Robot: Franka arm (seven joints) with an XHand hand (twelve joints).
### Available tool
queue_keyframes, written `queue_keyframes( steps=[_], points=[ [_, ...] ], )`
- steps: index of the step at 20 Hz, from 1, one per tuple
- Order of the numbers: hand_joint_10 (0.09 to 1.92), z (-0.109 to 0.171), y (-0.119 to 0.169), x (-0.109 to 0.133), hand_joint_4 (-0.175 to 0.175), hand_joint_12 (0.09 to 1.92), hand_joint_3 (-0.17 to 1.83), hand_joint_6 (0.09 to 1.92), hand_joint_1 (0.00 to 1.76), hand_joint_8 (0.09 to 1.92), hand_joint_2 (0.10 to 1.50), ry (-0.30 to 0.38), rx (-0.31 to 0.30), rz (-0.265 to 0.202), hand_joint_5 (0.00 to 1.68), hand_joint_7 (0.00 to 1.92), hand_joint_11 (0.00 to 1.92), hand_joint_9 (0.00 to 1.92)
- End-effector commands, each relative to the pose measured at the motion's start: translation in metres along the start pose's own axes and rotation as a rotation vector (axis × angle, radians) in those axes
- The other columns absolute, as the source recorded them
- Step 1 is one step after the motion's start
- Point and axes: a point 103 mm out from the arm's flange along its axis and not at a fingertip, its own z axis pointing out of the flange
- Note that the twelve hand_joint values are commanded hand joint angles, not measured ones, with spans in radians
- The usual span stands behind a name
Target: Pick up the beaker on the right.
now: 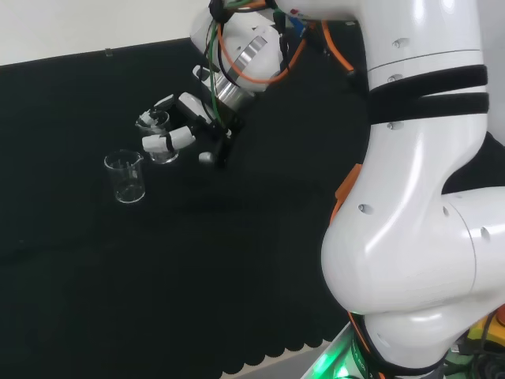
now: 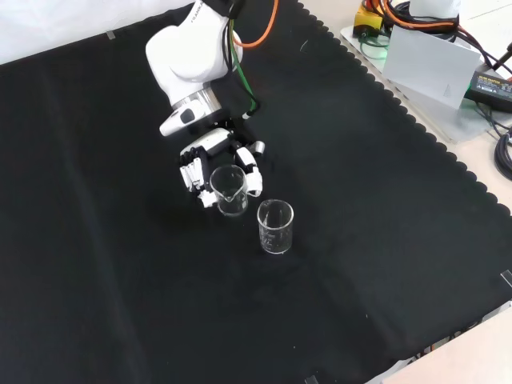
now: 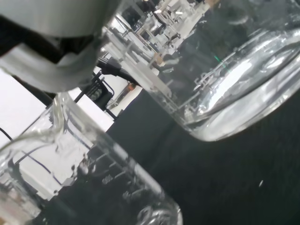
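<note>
Black cloth [image 2: 120,264] with scalloped edge over a pale bench [image 2: 480,352], white wall [image 1: 79,24] behind

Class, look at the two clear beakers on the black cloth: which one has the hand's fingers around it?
The beaker nearer the arm, left of the other in the front view. The hand curls round it, while the free beaker stands apart, untouched.

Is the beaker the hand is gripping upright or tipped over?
Upright. In the front view the held beaker stands with its mouth up, the hand curled round it; the other beaker stands apart.
</note>
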Motion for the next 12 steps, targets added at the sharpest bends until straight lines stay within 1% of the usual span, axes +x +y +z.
queue_keyframes(
  steps=[1,4,12],
  points=[
    [0.09,-0.025,-0.008,0.001,0.112,0.77,0.65,0.12,1.19,0.09,0.58,-0.104,0.036,-0.034,1.56,1.91,1.34,1.78],
    [0.09,-0.038,-0.016,0.009,0.126,0.76,0.67,0.1,1.19,0.09,0.57,-0.134,0.056,-0.04,1.57,1.92,1.35,1.78],
    [0.09,-0.059,-0.029,0.027,0.133,0.76,0.67,0.09,1.19,0.09,0.57,-0.179,0.075,-0.054,1.57,1.91,1.35,1.78]
  ],
)
